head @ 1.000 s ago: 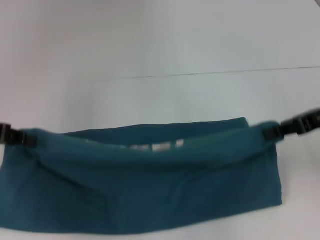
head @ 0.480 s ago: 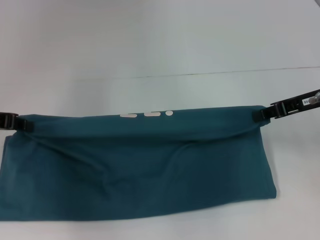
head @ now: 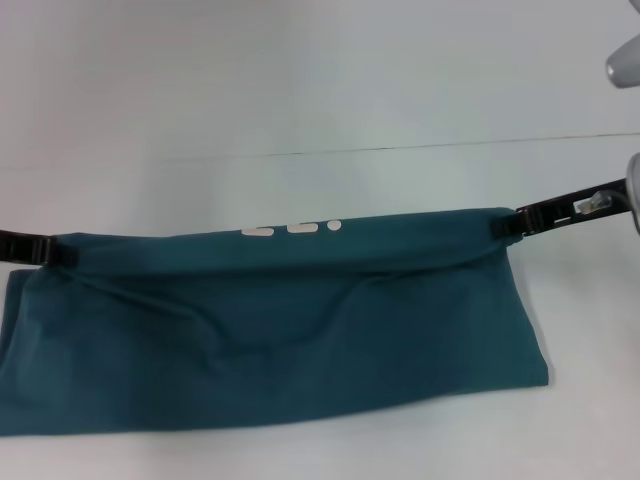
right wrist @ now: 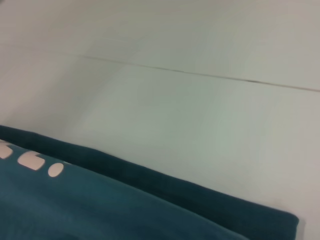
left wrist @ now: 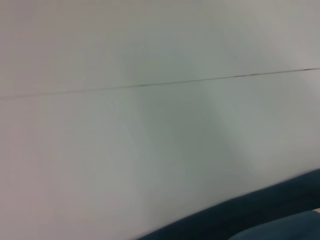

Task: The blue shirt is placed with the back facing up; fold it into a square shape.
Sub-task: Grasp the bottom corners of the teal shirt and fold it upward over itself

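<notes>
- Both tools are clenched on the far folded edge of the large dark teal-blue soft fabric T-shirt (head: 280, 330): left tool (head: 50, 250) at one end, right tool (head: 513, 222) at the other.
- The shirt is laid as a wide band on the white tabletop (head: 320, 90), white letter tops (head: 290, 228) showing at the fold.
- For a good fold, the edge is best kept taut and level, lowered evenly, and both corners let go together.
</notes>
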Controlling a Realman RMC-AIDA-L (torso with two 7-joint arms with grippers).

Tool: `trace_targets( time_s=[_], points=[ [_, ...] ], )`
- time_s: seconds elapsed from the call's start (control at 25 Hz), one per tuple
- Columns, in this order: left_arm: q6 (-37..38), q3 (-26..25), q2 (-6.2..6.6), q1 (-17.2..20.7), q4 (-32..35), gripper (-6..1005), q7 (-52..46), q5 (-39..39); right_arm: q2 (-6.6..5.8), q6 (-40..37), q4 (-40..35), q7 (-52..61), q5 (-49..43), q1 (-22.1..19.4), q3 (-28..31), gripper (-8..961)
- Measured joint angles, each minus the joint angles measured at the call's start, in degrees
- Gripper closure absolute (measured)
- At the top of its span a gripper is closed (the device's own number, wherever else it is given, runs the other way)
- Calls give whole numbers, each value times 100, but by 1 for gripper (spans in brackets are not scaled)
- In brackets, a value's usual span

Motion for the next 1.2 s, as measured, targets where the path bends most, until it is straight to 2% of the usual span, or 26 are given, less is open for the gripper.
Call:
trace_targets(
  time_s=[0.28,0.56,0.8,0.96,1.04,1.2],
  points=[
    [-468,138,-132,31,-76,795,-1,103,118,483,262,33,-71,47,-103,810],
    [-778,149,-155,31,-240,764,-1,136,221,655,296,98,-71,53,-81,801],
    [-1131,119,-176,78,-301,738,-209,147,203,958,452,363,-37,53,-56,792],
    [-1174,136,-135,94,-364,720,-228,149,216,1020,472,365,-60,68,-57,787],
    [-1175,135,-128,96,-368,711,-253,149,225,1055,475,366,-60,83,-59,695],
    [-1175,117,-121,112,-346,556,-271,149,227,1077,433,367,-35,91,-55,517]
  ],
)
